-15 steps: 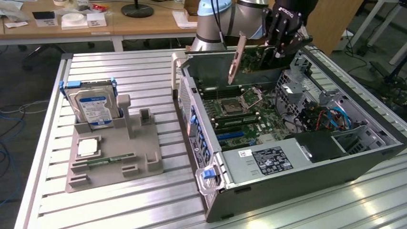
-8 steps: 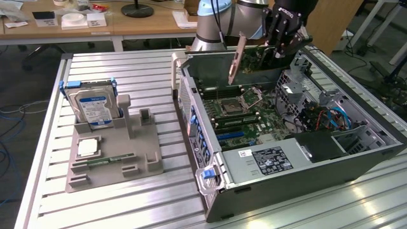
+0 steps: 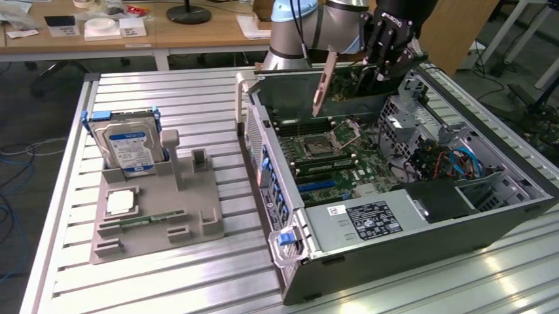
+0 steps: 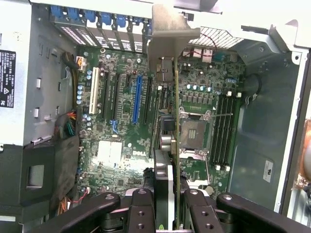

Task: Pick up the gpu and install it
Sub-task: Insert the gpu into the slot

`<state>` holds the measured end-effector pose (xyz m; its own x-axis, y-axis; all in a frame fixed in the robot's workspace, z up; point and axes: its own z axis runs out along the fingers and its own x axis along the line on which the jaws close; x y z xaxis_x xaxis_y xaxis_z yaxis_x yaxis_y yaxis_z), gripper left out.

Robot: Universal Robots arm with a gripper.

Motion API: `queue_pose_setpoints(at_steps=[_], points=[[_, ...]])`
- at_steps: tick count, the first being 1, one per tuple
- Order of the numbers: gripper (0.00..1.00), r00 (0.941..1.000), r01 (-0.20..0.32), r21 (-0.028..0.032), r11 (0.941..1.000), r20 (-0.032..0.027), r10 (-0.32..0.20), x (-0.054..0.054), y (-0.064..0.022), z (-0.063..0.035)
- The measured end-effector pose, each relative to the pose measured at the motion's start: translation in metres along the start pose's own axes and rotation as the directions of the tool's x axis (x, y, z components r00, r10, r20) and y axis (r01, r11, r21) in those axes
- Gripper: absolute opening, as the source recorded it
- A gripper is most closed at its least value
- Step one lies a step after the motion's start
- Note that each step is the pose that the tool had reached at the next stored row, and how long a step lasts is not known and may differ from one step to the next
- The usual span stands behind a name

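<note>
I have the pincer [image 3: 374, 69] closed on the gpu [image 3: 325, 80], gripping it by the end away from its pale metal bracket. The card hangs on edge, tilted, over the far part of the open computer case [image 3: 393, 261], clear of the motherboard [image 4: 112, 126] and not yet in any slot. So pickup is done and I judge this to be the carry-in stage of the install.

In the wrist view the card [image 4: 170, 39] runs edge-on between the two fingers [image 4: 146, 199], with its bracket towards the row of rear slot openings. It lies just beside the long blue slot [image 4: 137, 99] and the black slots next to it, not over them. As I read it, seating calls for the card's lower edge to sit square above one slot, with the bracket meeting its rear opening (which slot is meant I cannot tell).

As for writing, "DELL" is printed on the board [image 4: 144, 141]. The power supply's label [image 3: 376, 219] is too small to read, as is the blue-and-white label on the hard drive [image 3: 131, 149], which stands in the grey holder [image 3: 157, 222] on the slatted worktop [image 3: 175, 288].
</note>
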<state>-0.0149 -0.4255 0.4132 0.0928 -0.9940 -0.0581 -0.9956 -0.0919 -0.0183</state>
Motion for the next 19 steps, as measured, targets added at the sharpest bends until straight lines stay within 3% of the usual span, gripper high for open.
queue_pose_setpoints(at_steps=[19], points=[[0.28, 1.0, 0.0, 0.0, 1.0, 0.0002, 0.0, 0.0001, 0.0003, 0.0018]])
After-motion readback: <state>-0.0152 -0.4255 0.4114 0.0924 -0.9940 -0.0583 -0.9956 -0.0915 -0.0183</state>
